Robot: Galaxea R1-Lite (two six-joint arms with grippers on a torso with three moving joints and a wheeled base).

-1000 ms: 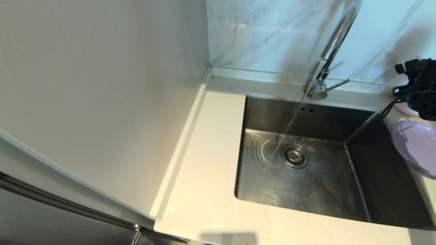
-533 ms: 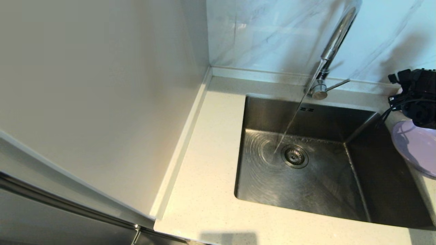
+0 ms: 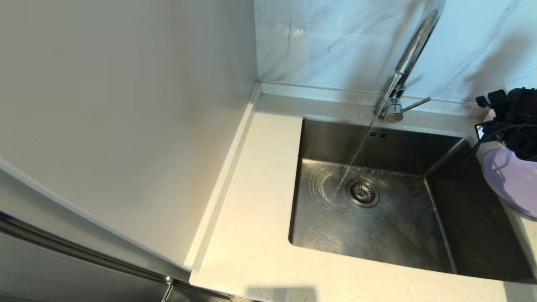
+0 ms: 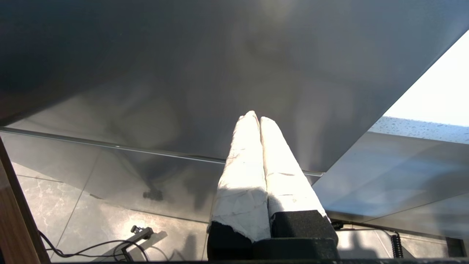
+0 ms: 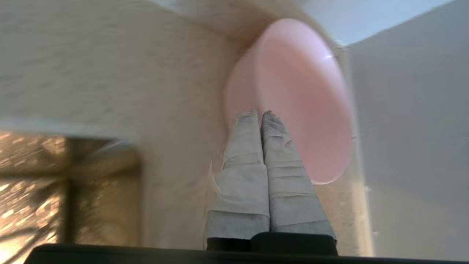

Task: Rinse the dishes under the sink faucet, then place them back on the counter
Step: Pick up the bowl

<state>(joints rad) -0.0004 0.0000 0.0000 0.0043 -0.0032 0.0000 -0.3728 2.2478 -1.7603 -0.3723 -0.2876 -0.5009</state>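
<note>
Two end effectors belong to this rig, and only the right end effector (image 5: 261, 113) is at the bench (image 3: 251, 235): its taped fingers (image 5: 253, 154) are closed on the thin rim of the pink bowl. Their tips hold the pink bowl (image 5: 304, 99) tilted over the bench by the wall. In the head view the right arm stands at the far right, above the far edge of the lilac plate (image 3: 509, 180), which lies on the bench right of the sink (image 3: 377, 218). Water runs from the faucet (image 3: 409, 58) into the sink beside the drain strainer (image 3: 363, 193). Compared with a second ago, the arm has shifted slightly left and nearer, covering more of the plate. The left end effector (image 4: 256, 115) hangs parked below the bench, fingers closed together.
</note>
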